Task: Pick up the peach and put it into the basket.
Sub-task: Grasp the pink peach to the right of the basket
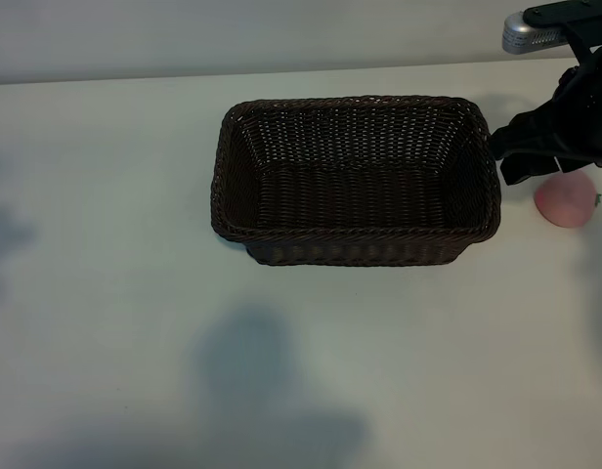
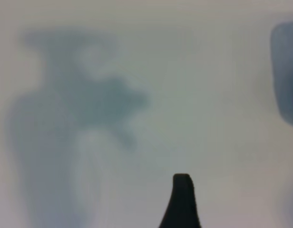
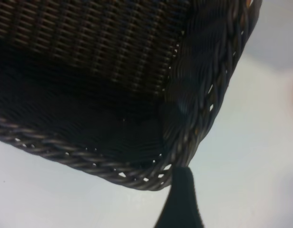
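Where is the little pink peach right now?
In the exterior view, the peach lies on the white table at the far right, just outside the basket's right end and right below the right gripper, which isn't holding it.

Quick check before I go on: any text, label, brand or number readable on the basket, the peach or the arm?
None. The basket is plain weave, the peach is unmarked, and the right gripper above it shows no legible label in any view.

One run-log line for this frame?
right gripper: open, above peach | peach: on table, right of basket | basket: empty | left arm: out of exterior view
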Action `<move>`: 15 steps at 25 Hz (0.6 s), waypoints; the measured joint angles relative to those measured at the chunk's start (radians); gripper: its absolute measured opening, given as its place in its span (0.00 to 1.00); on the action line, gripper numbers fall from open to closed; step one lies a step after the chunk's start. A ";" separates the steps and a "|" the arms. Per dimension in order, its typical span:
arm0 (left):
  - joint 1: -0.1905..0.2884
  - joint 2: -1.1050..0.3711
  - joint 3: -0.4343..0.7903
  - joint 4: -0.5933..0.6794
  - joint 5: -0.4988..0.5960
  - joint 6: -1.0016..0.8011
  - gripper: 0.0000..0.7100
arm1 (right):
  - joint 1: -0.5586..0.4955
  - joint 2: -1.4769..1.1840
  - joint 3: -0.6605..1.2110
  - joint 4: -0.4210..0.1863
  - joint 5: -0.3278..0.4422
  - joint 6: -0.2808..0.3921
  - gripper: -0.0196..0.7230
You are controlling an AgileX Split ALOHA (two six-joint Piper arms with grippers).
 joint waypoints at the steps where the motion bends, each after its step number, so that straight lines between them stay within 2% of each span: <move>1: 0.000 -0.073 0.046 0.001 0.000 0.000 0.84 | 0.000 0.000 0.000 0.000 0.008 0.000 0.81; 9: 0.000 -0.499 0.336 0.001 -0.017 0.001 0.84 | 0.000 0.000 0.000 0.000 0.018 0.000 0.81; 15: 0.000 -0.732 0.472 -0.012 -0.039 -0.002 0.84 | 0.000 0.000 0.000 0.000 0.017 0.000 0.81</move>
